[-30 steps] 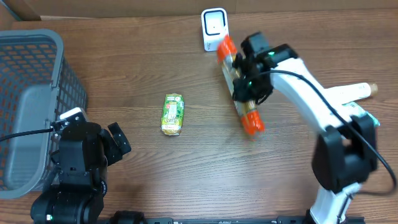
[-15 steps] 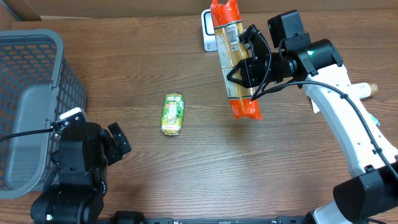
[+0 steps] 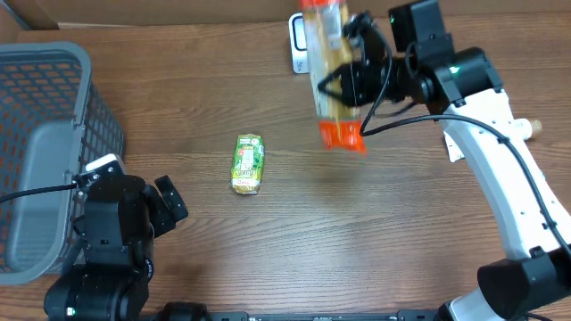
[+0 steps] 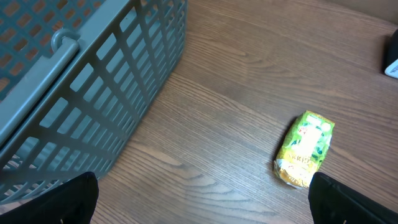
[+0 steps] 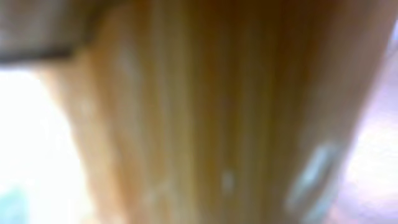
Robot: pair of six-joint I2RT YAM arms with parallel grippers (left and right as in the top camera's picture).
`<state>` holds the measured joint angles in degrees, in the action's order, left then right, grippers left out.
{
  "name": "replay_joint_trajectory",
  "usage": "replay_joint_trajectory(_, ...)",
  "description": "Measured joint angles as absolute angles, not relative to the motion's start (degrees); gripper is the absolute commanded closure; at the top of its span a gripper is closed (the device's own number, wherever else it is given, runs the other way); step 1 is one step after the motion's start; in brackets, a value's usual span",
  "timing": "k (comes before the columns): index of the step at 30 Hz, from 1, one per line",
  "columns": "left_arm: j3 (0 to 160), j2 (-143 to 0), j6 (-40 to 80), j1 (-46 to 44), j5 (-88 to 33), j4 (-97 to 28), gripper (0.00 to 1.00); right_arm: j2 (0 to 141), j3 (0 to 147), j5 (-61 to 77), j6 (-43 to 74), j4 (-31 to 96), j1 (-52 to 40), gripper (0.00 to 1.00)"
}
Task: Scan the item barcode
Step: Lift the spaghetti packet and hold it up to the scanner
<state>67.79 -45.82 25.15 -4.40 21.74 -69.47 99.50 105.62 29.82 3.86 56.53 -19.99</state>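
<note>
My right hand (image 3: 352, 76) is clenched on the pack (image 3: 328, 53), a long clear pack of pale strands with orange ends. I hold it up off the tabletop (image 3: 294, 232), at the far edge, gripping it about midway along its length. From overhead the pack runs nearly straight away from me. Its far end is cut off by the top of the picture, and its near orange end hangs above bare wood. It lies across the right side of the white scanner (image 3: 297, 49), which stands at the far edge, and hides part of it. I cannot tell whether the two touch. My right wrist camera shows only a yellow-tan blur of the pack (image 5: 205, 112), too close to make out any print or barcode. My left hand (image 3: 169, 203) is released, its fingers spread wide and holding nothing. It is held high at the near left, just beside the grey basket (image 3: 85, 98). A small green pouch (image 3: 248, 164) lies flat on the tabletop between my two arms, well apart from both hands and the basket.
</note>
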Motion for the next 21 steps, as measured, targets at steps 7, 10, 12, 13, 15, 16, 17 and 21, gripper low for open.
replay_joint_trajectory(7, 67.8, -45.8, 25.2, -4.4, 21.7, -69.5, 0.01, 101.6, 107.7, -3.2, 3.7, 47.9, -27.4, 0.96)
replay_joint_trajectory(10, 67.8, -45.8, 25.2, -4.4, 21.7, -69.5, 0.00, 106.1, 107.8, -16.7, 1.2, 41.2, -30.2, 0.96)
replay_joint_trajectory(12, 67.8, -45.8, 25.1, -4.4, 21.7, -69.5, 0.01, 110.9, 107.9, -26.1, -1.8, 35.2, -31.4, 0.96)
replay_joint_trajectory(13, 67.8, -45.8, 25.1, -4.4, 21.7, -69.5, 0.00, 113.1, 107.8, -29.4, -3.3, 32.3, -31.5, 0.96)
replay_joint_trajectory(15, 67.8, -45.8, 25.2, -4.4, 21.7, -69.5, 0.01, 118.1, 107.8, -36.4, -7.7, 25.1, -31.4, 0.96)
replay_joint_trajectory(16, 67.8, -45.8, 25.2, -4.4, 21.7, -69.5, 0.01, 120.7, 107.8, -39.7, -10.3, 20.9, -31.2, 0.96)
replay_joint_trajectory(17, 67.8, -45.8, 25.2, -4.4, 21.7, -69.5, 0.00, 123.1, 107.8, -42.2, -13.0, 16.9, -30.9, 0.96)
replay_joint_trajectory(21, 67.8, -45.8, 25.2, -4.4, 21.7, -69.5, 0.00, 130.0, 107.8, -47.6, -25.5, 4.9, -29.4, 0.96)
